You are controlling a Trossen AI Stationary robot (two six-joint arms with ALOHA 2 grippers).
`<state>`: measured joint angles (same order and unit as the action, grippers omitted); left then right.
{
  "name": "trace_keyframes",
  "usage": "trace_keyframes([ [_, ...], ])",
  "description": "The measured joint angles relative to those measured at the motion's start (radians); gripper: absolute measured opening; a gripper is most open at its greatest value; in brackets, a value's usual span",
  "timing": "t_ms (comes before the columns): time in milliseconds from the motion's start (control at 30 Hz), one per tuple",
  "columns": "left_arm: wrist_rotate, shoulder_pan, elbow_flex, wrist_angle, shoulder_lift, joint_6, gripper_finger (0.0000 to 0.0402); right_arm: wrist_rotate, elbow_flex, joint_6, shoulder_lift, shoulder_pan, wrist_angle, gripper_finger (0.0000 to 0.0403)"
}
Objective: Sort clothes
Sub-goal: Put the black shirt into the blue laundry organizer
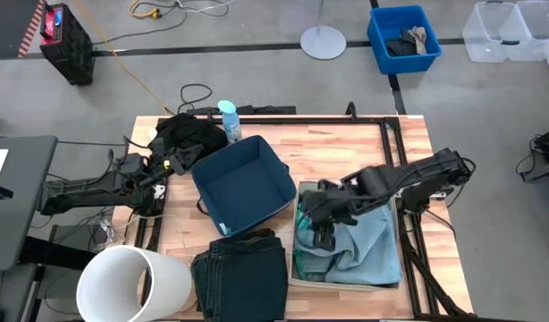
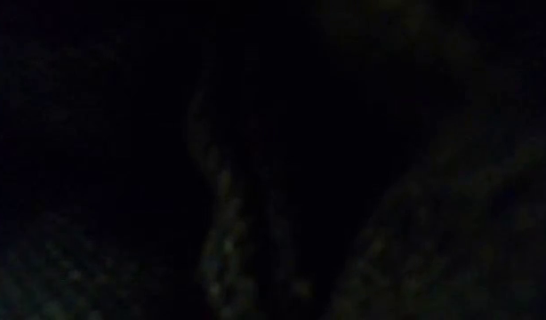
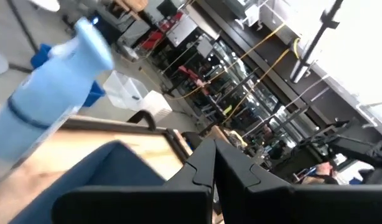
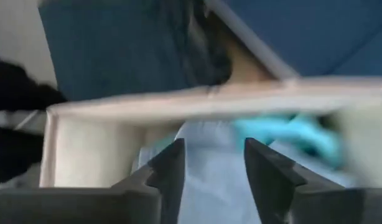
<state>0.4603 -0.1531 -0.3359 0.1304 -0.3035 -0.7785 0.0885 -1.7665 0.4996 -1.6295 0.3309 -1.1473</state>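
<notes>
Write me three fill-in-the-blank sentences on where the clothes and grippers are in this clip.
1. The right gripper hangs with its fingers ____ over the pale blue denim jeans.
2. The dark navy jeans lie folded beside the white ____.
3. The navy bin holds ____ garments.

Missing words: open; bucket; no

Left gripper (image 3: 214, 163) fingers closed together; right gripper (image 4: 214, 163) fingers parted, held high.
</notes>
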Motion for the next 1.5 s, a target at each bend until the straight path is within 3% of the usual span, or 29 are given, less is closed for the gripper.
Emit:
trace_keyframes([
  [133,0.016,0.000,-0.101,-0.041,-0.041,0.097,0.0000,0.121,-0.124,-0.075,0.000,-0.010,-0.001,0.0109],
  [300,0.086,-0.003,-0.306,-0.245,-0.175,0.199,0.0011,0.204,-0.255,-0.166,0.000,-0.066,0.000,0.0054],
  [567,0.086,-0.115,-0.681,-0.698,-0.471,0.234,0.0079,0.206,-0.356,-0.251,0.001,-0.197,0.002,0.0040],
  [800,-0.007,-0.332,-0.917,-1.115,-0.743,0.228,0.0108,0.206,-0.403,-0.393,0.001,-0.261,0.002,0.0040],
  [1033,-0.197,-0.555,-0.945,-1.150,-0.912,0.147,0.0110,0.204,-0.497,-0.583,0.001,-0.330,-0.004,0.0040],
  [1233,-0.227,-0.652,-0.945,-1.168,-1.044,0.114,0.0110,0.199,-0.554,-0.627,0.051,-0.391,-0.037,0.0040],
  [1500,-0.230,-0.695,-0.945,-1.193,-1.160,0.074,0.0110,0.198,-0.555,-0.658,0.120,-0.442,-0.039,0.0040],
])
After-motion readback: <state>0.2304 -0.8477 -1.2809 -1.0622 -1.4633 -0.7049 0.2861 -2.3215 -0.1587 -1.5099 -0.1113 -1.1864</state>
